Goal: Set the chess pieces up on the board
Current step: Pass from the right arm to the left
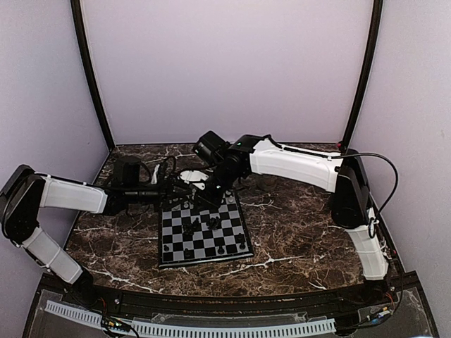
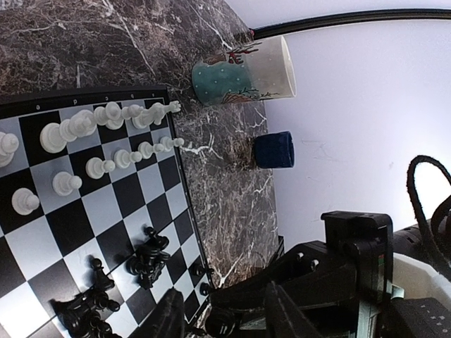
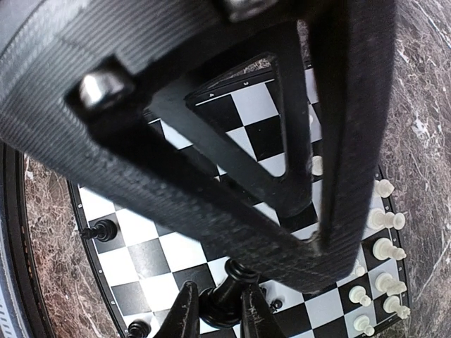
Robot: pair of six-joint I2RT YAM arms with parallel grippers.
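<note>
The board (image 1: 211, 248) lies in the middle of the marble table. White pieces (image 2: 106, 120) stand in two rows along one edge, also seen in the right wrist view (image 3: 384, 225). Several black pieces (image 2: 148, 257) stand or lie scattered on the other half. My right gripper (image 3: 220, 313) is shut on a black piece (image 3: 229, 292) and holds it just above the board. My left gripper (image 2: 225, 317) is open at the board's far left corner, its fingers (image 2: 282, 310) spread on either side of the right gripper's tip. In the top view the two grippers (image 1: 184, 193) (image 1: 209, 197) meet there.
A teal and white mug (image 2: 243, 70) stands upright beyond the board. A small dark blue cup (image 2: 273, 150) stands near it by the back wall. The left arm's frame (image 3: 211, 141) fills much of the right wrist view.
</note>
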